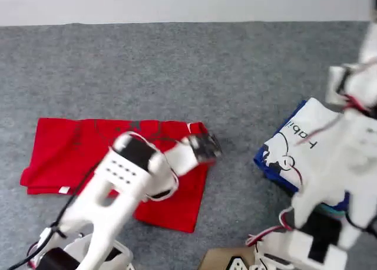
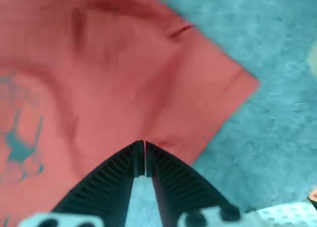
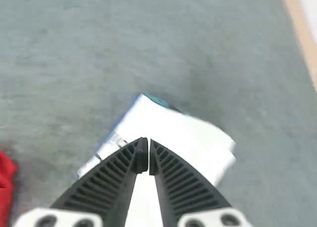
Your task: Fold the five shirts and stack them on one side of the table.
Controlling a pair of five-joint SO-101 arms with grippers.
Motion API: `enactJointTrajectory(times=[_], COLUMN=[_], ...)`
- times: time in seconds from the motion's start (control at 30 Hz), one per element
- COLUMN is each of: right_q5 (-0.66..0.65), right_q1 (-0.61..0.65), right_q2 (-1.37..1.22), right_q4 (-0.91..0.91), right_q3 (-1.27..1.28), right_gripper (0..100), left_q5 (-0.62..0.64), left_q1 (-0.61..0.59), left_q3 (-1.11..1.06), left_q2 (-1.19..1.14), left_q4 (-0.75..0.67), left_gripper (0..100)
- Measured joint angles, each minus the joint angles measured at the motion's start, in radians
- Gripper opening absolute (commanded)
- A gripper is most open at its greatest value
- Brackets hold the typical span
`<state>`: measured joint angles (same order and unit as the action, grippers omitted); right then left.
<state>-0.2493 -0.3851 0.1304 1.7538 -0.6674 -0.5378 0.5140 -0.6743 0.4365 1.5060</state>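
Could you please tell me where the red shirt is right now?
In the high view the red shirt lies on the left half of the grey table, its right edge beneath the left gripper, with the stack of folded shirts off to its right.

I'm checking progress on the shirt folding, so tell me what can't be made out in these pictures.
High view: the right arm covers much of the stack of folded shirts, so they cannot be counted.
High view: the left arm hides the middle of the red shirt.
High view: a brown thing is cut off by the bottom edge.
Left wrist view: the red shirt's print is blurred.
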Motion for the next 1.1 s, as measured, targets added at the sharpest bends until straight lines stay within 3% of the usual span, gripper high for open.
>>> enactJointTrajectory(times=[0.3, 0.7, 0.83, 1.1], right_q5=[-0.121, -0.164, -0.164, -0.164], right_q1=[-0.198, -0.315, -0.319, -0.319], right_q2=[0.304, 0.497, 0.539, 0.578], right_q4=[0.000, 0.000, 0.000, 0.002], right_q3=[0.342, 0.446, 0.446, 0.446], right_gripper=[0.9, 0.9, 0.9, 0.9], left_q5=[0.003, 0.006, 0.008, 0.005], left_q1=[0.121, 0.129, 0.129, 0.130], left_q3=[-0.264, -0.371, -0.411, -0.456], left_q2=[0.002, 0.005, 0.005, 0.005], left_q4=[-0.167, -0.256, -0.301, -0.373], left_gripper=[13, 20, 18, 1])
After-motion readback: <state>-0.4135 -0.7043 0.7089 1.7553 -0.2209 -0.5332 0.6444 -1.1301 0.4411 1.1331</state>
